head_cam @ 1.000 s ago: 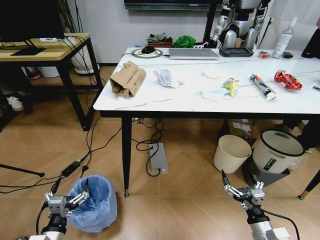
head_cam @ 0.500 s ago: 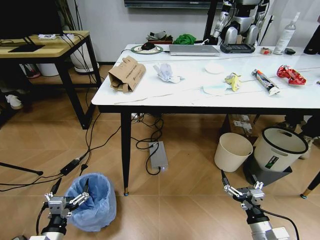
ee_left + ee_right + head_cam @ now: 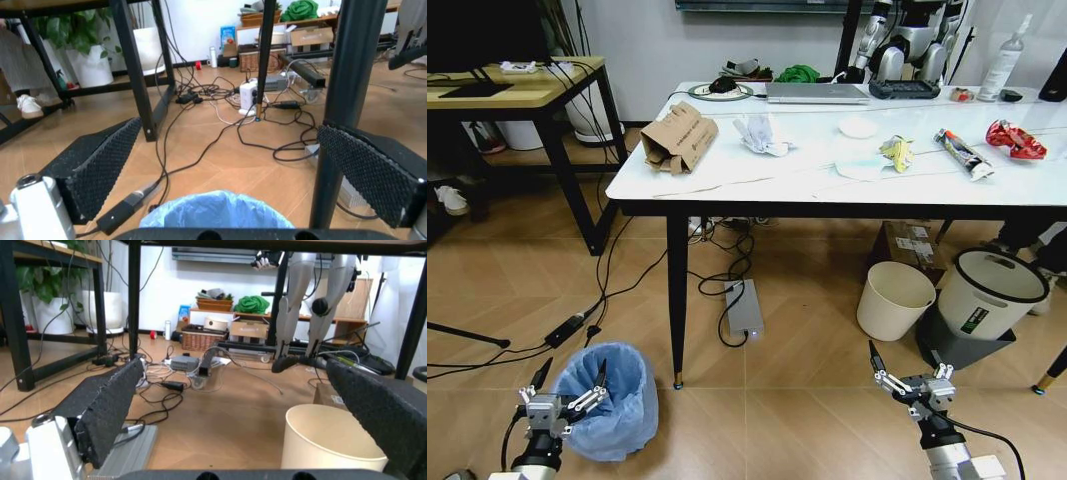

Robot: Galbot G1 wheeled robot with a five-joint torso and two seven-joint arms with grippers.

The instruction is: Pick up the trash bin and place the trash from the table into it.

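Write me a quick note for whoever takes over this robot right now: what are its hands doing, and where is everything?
Left tool: open, low over the floor, at the trash bin, not holding it.
Right tool: open, empty, low over the floor on the other side.
Trash on the table: cardboard box, white wrapper, yellow scrap, tube, red wrapper.
Done: nothing.
Left: pick up the bin, put in all the trash.

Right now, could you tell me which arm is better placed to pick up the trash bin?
Left: its open end effector hangs right at the trash bin; the right end effector is far across the floor.
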